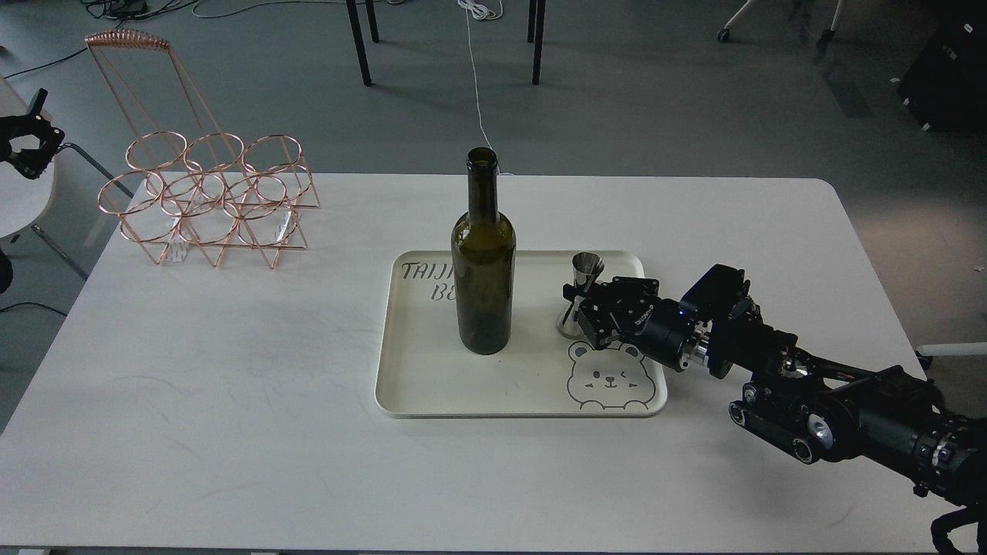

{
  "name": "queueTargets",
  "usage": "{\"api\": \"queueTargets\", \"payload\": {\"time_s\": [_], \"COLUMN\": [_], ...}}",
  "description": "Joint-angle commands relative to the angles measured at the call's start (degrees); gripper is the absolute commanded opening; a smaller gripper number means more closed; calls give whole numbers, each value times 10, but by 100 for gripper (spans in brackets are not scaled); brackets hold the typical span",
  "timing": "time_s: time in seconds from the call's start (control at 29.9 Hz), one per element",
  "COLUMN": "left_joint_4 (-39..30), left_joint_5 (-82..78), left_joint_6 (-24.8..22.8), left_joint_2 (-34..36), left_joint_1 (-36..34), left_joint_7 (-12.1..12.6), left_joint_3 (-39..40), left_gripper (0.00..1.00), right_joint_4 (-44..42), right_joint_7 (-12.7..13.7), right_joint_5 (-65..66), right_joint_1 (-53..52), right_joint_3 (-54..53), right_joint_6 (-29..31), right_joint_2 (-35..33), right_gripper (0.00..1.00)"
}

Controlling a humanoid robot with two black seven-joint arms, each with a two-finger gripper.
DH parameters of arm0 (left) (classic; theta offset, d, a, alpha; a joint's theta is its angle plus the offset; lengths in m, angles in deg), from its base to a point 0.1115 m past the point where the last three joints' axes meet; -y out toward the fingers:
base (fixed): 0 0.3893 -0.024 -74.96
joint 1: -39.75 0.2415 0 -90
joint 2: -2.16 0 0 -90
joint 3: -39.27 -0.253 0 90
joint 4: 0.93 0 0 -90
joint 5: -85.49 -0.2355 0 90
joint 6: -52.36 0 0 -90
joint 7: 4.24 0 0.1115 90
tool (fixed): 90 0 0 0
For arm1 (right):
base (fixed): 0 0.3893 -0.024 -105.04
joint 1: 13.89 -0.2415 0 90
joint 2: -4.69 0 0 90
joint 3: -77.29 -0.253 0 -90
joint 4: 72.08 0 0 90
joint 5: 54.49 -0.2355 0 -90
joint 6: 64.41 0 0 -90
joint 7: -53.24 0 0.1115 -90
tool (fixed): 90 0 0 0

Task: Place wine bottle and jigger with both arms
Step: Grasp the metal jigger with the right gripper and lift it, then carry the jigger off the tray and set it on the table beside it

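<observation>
The wine bottle (483, 270) is dark olive-green and stands upright on the left half of a cream tray (401, 405). The small silver jigger (586, 270) stands at the tray's right side, leaning slightly. My right gripper (580, 304) reaches in from the right and is shut around the jigger's narrow waist, with a blue light behind it. My left gripper (29, 142) is a small dark shape at the far left edge, off the table; its fingers cannot be told apart.
A copper wire bottle rack (208, 200) stands at the table's back left corner. The tray bears a bear drawing (609, 378) and lettering. Chair and table legs stand on the floor behind the white table (231, 385).
</observation>
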State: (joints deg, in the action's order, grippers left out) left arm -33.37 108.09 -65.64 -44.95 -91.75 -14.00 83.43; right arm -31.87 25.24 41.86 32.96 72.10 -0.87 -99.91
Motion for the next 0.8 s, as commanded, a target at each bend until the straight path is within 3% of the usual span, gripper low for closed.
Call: {"api": "queueTargets", "payload": {"time_s": [0.0,0.23,0.47,0.77], "left_joint_4": [0,-1,-2,-3], "left_joint_5": [0,1,0,0], "left_joint_6": [0,0,0,0], "left_joint_2": [0,5,18,16], "left_joint_1": [0,-2,-5,-4], "left_joint_7": [0,0,1,2], "left_joint_3": [1,2,1,-2], "left_gripper": [98,98,98,98], "right_joint_4": [8,43,102,65], "right_joint_7": [0,0,0,0], "right_joint_5": [-1,-9,-18,-139], "right_joint_1": [-9,-34,-7,77], "right_joint_3": [-1,-12,-72,-89], "right_joint_6": [-13,-15,-15,-15], "right_joint_2": [-2,-66,-190,-253], "right_gripper": [4,5,4,4]}}
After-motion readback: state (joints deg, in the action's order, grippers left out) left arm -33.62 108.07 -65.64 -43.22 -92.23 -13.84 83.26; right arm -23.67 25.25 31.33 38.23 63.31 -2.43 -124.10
